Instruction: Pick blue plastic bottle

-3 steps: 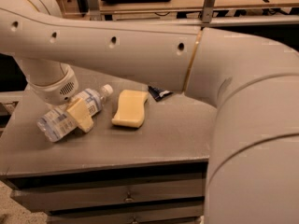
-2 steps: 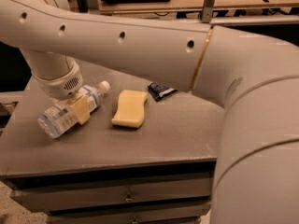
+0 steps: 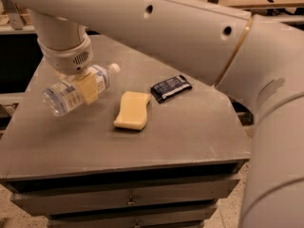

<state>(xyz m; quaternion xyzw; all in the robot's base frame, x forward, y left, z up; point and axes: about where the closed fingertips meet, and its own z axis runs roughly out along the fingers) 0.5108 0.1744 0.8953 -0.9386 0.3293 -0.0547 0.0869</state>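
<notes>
Clear plastic with a pale blue label, the bottle (image 3: 61,95) has risen off the grey table (image 3: 142,148) since a second ago, clamped across its middle by the gripper (image 3: 84,87) at the left, so the pick looks nearly done. Its smooth round body tilts, white cap toward the curved yellow sponge (image 3: 133,109) and the dark foil packet (image 3: 171,87).

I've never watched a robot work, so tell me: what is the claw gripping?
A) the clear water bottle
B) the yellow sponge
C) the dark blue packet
A: the claw is shut on the blue plastic bottle, while the yellow sponge and dark packet lie apart on the table.
</notes>
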